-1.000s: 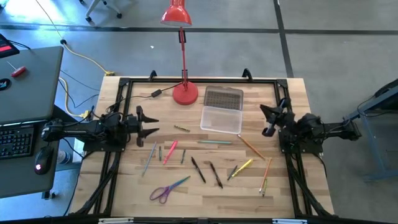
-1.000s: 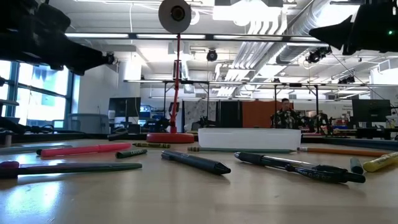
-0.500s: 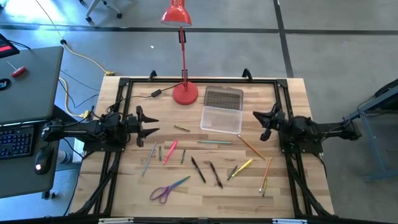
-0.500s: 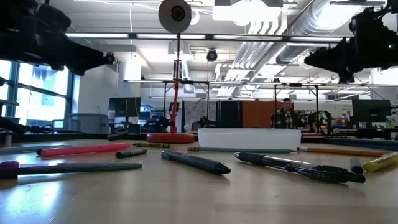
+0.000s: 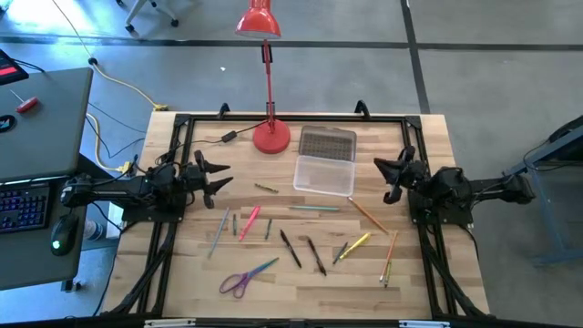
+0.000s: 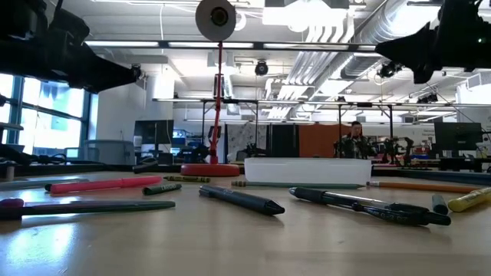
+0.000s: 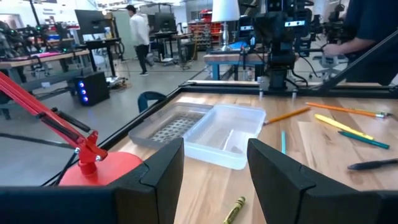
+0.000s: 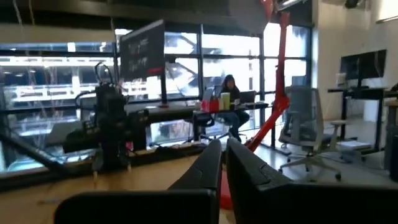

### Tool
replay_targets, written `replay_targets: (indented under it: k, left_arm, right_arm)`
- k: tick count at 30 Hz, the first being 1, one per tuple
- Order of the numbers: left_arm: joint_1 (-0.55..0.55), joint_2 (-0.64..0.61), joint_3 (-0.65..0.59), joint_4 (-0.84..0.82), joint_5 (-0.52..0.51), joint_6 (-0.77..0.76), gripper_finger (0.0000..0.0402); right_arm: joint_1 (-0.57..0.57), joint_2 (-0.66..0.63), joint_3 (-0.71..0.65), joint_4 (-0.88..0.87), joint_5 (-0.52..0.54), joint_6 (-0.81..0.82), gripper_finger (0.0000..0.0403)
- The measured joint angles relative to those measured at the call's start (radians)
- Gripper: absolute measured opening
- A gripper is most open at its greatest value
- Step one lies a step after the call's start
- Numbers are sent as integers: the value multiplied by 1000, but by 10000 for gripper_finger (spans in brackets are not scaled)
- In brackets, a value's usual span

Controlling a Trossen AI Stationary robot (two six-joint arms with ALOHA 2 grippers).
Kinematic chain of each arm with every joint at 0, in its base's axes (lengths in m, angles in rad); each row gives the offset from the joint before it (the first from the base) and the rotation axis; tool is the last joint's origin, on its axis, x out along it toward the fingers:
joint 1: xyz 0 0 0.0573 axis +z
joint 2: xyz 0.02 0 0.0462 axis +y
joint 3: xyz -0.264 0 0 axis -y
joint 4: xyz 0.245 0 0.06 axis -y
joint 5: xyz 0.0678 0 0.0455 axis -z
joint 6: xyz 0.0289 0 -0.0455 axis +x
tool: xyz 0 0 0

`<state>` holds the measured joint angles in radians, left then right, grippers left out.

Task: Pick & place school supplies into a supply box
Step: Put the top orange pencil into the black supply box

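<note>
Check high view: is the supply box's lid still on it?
No, the supply box sits open, with its lid lying flat on the table beside it, toward the lamp side.

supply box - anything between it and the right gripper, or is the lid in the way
Nothing visible blocks it. The right gripper hangs beside the supply box, with bare table between; the lid lies open behind the tray.

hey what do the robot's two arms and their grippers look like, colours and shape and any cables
Both arms are dark, nearly black, jointed and boxy, on black frames at the table's sides. The left gripper and right gripper each end in two dark, matte fingers, broad and angular in the left wrist view, narrower in the right wrist view. Dark cables trail behind the arms. No markings are visible.
</note>
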<state>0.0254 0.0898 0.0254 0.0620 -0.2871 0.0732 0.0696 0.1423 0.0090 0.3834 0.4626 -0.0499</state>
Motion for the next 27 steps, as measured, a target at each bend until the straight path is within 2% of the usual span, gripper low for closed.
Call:
replay_targets:
  k: [8, 10, 13, 16, 19, 25, 27]
  left_arm:
    - [0, 0, 0, 0, -4, -2, 209]
    - [0, 0, 0, 0, -4, -4, 209]
    - [0, 0, 0, 0, -4, -5, 209]
    - [0, 0, 0, 0, -4, -6, 209]
    - [0, 0, 0, 0, -4, -6, 209]
    - [0, 0, 0, -1, -4, -6, 209]
    - [0, 0, 0, -1, -4, -5, 209]
  right_arm:
    - [3, 225, 1, -23, 35, 146, 83]
    - [10, 282, 1, -51, 4, 176, 101]
    - [34, 357, 1, -98, -98, 190, 118]
    - [69, 411, 1, -116, -154, 272, 123]
    - [107, 442, 1, -135, -156, 339, 123]
    - [167, 454, 1, -321, -185, 516, 123]
    - [179, 464, 5, -335, -187, 587, 123]
